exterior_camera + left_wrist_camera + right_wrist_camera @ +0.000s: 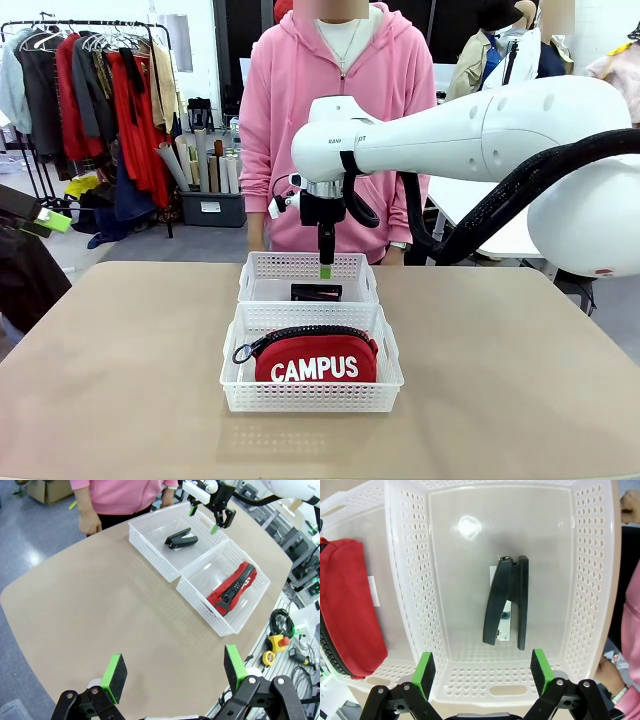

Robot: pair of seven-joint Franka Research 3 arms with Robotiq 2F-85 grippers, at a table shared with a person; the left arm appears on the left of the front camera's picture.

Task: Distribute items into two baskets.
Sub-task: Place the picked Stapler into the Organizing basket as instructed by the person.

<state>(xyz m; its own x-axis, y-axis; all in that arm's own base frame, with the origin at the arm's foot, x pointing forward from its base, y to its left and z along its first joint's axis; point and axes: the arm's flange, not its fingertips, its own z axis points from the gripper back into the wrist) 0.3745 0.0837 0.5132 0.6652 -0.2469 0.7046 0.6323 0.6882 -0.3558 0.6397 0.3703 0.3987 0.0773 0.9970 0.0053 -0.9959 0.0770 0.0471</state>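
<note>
Above the far basket's rim, the right claw gapes over the stapler.

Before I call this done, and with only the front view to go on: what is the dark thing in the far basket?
Observer: A black stapler, lying flat on the floor of the far basket.
Operator: Is the right claw holding anything?
Observer: No. The right claw is open and empty, above that basket and clear of the stapler.
Operator: And the left claw?
Observer: The left claw is open and empty too, over bare table, off to one side of both baskets.
</note>
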